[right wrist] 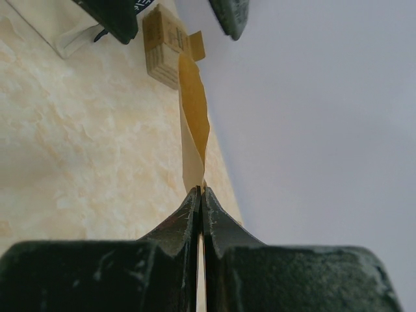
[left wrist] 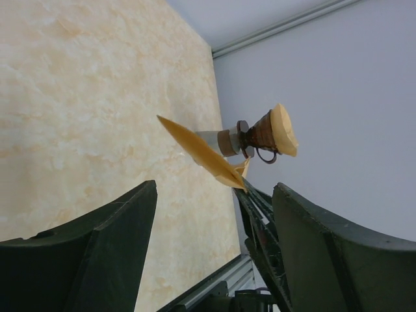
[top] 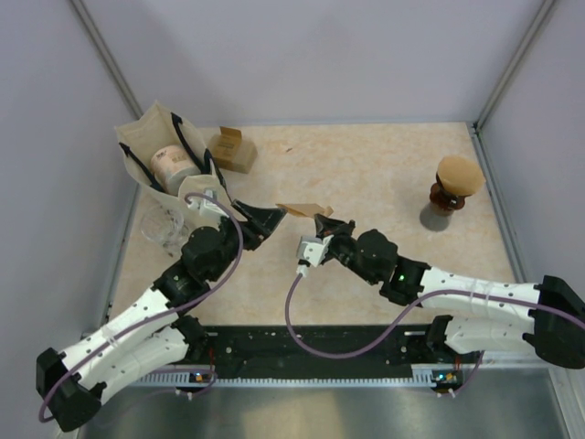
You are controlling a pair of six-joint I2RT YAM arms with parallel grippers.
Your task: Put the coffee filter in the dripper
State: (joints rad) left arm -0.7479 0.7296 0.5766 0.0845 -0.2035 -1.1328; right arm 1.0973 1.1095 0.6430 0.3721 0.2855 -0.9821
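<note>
The coffee filter (top: 304, 208), a folded tan paper, hangs in the air at the centre of the top view. It is above the table (top: 366, 165) and well apart from the dripper (top: 454, 183), which stands at the right of the frame near the wall. The task looks about midway: the filter is lifted and gripped, but carrying it across to the dripper and seating it inside are not yet done.

The right gripper (right wrist: 199, 192) has its jaws pressed together on one edge of the filter, and in its wrist view the paper rises straight out of the pinch. The left gripper (top: 272, 222) sits just beside the filter's other end with its jaws spread wide, holding nothing. I cannot tell whether a fingertip brushes the paper.

A bag (top: 146, 151) and a cardboard box (top: 233, 149) sit in the upper left.
</note>
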